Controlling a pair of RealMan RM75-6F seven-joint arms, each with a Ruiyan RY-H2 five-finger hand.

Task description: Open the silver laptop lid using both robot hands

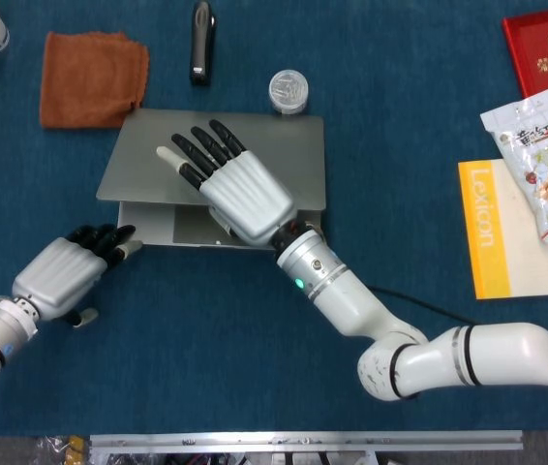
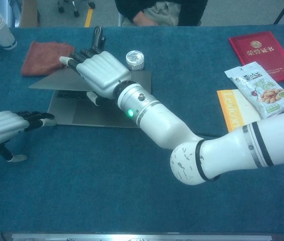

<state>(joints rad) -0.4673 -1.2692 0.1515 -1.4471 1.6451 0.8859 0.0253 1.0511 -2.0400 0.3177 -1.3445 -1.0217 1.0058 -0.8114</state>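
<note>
silver laptop lid partly up; right hand pinches its front edge, left hand fingers apart at base corner. rest of lift left.

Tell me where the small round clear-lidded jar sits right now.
The small round clear-lidded jar stands on the blue table just behind the back right edge of the silver laptop, right of the black stapler-like tool.

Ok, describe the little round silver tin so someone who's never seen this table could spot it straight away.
Start at the silver laptop in the middle of the blue table, its lid partly raised by the right hand. Just past its far edge, near the right corner, sits the round tin. It's the only small, round, shiny container; the black stapler beside it is long and dark.
</note>
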